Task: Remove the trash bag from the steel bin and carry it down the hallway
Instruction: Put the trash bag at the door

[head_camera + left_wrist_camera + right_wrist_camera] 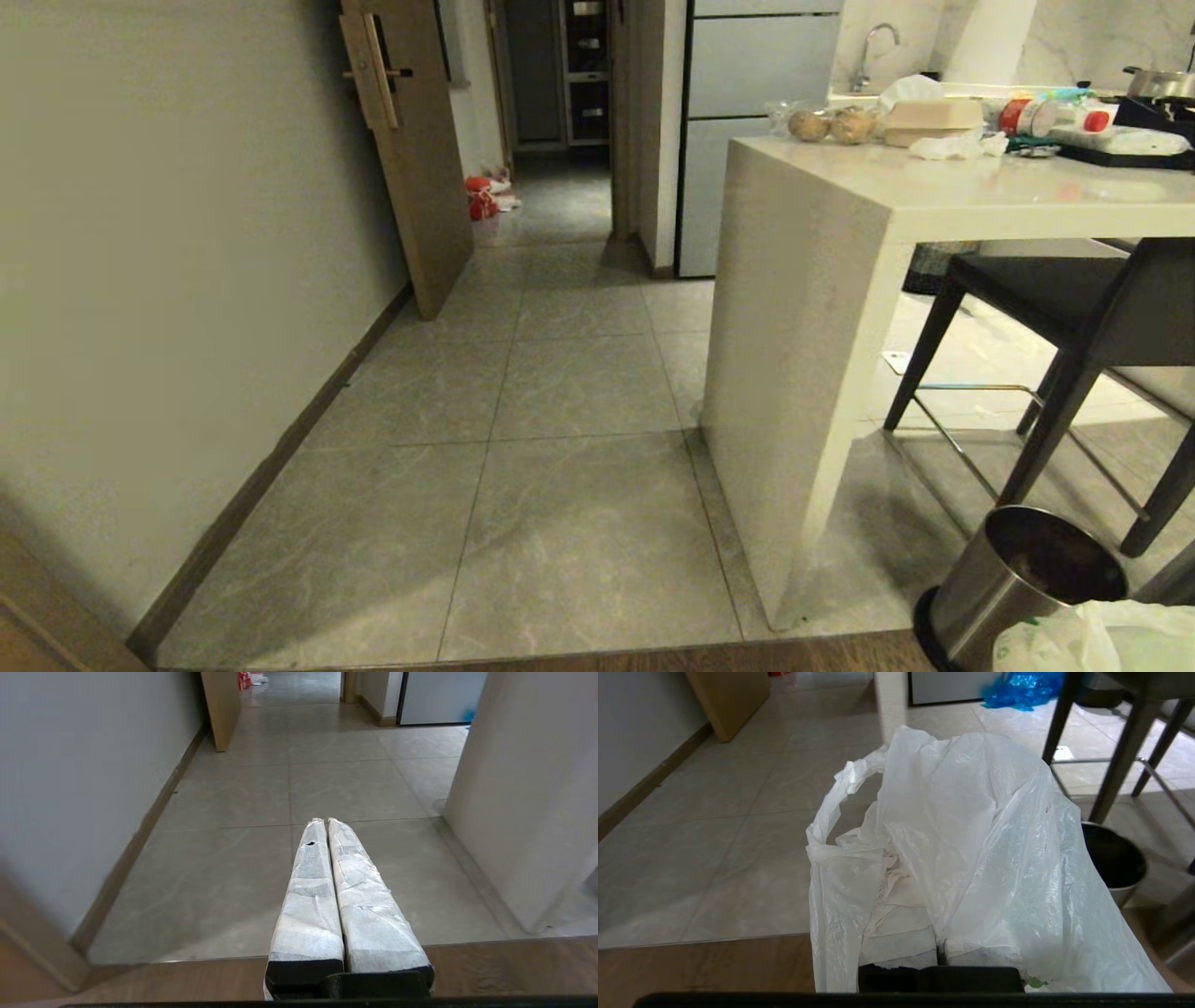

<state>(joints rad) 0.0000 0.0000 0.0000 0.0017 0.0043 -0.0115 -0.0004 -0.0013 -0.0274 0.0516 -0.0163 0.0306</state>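
The right gripper (920, 896) is clamping the trash bag (971, 849), out of and just beside the steel bin (1018, 579); no lettering is reading clearly. The left gripper (327, 823) is pressing together, empty.

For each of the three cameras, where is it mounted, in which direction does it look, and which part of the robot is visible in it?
Head view: on the head, looking forward and down the hallway; no arm shows, only the steel bin and trash bag in the lower right corner.
Left wrist view: behind the left gripper, shut and empty, facing the hallway floor.
Right wrist view: behind the right gripper, draped by the bag it holds, bin beyond.
Shared: all three show the open wooden door; head and right wrist views share bin, bag and the chair.
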